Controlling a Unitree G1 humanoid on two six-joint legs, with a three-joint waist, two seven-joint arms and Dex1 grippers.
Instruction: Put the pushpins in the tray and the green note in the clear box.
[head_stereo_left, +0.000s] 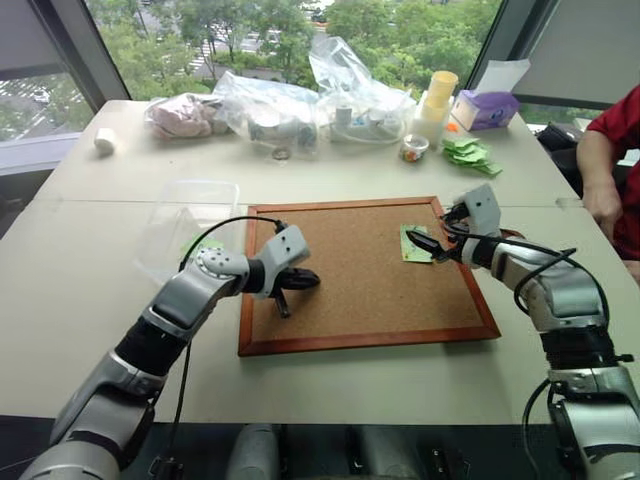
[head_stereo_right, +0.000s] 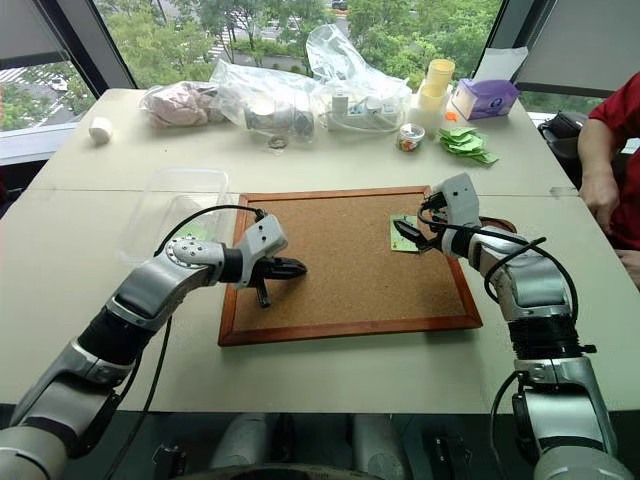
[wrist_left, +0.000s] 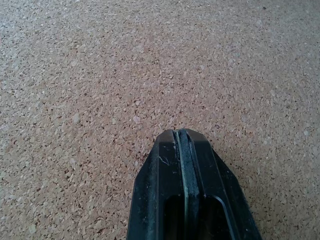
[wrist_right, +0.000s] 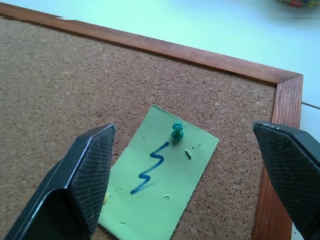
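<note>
The green note (wrist_right: 155, 195), marked with a blue scribble, lies on the corkboard (head_stereo_left: 350, 270) near its far right corner. A small teal pushpin (wrist_right: 176, 131) stands in the note. My right gripper (wrist_right: 182, 132) hovers just over the note, open, one finger on each side of the pin and touching nothing. My left gripper (wrist_left: 182, 137) is shut and empty, low over bare cork at the board's left part (head_stereo_left: 305, 280). The clear box (head_stereo_left: 185, 225) sits on the table left of the board. A sliver of the reddish-brown tray (head_stereo_right: 503, 224) peeks out behind my right forearm.
Clear plastic bags (head_stereo_left: 300, 105), yellow cups (head_stereo_left: 438, 95), a purple tissue box (head_stereo_left: 487, 108) and a heap of green slips (head_stereo_left: 468, 153) line the table's far side. A person in a red sleeve (head_stereo_left: 612, 150) sits at the right edge.
</note>
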